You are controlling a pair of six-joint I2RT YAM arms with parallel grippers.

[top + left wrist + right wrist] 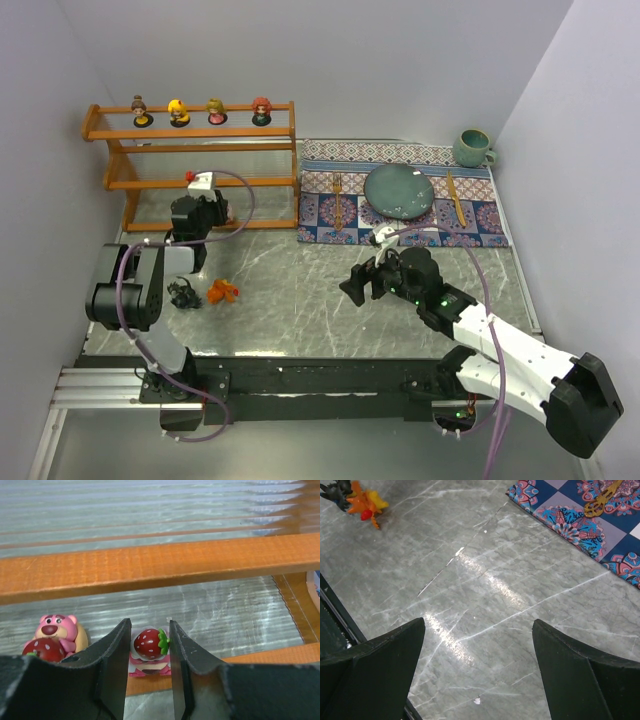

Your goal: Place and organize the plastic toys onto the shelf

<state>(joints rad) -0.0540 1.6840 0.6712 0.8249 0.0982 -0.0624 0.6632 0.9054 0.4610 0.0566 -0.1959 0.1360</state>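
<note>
The grey marbled table (300, 300) carried everything, with the orange-brown shelf (150, 148) standing at its far left corner. The left arm reached forward to the shelf's front. The right arm lay well to the right of the shelf and nearer than it, over bare tabletop.

Just beside the shelf's right end lay a patterned placemat (480, 215). It bore a dark teal plate (398, 190), a fork (337, 200) on the side nearer the shelf and a knife (455, 200) on the side away from it. A teal mug (472, 148) stood at the mat's far corner, well apart from the shelf.

The right gripper (479, 621) had its jaws spread wide over the marble, holding nothing. The left gripper (149, 621) was at one of the shelf's lower tiers, which one could not be told. Its jaws were drawn in narrow, pinching a strawberry toy (150, 647) that sat at the tier's front rail.

A row of four big-headed dolls (178, 111) stood along the shelf's top tier. A pink bear toy (52, 632) rested on the same tier as the strawberry toy, near it. An orange creature (222, 291) and a dark-blue creature (183, 293) lay just beside each other on the table, well in front of the shelf.
</note>
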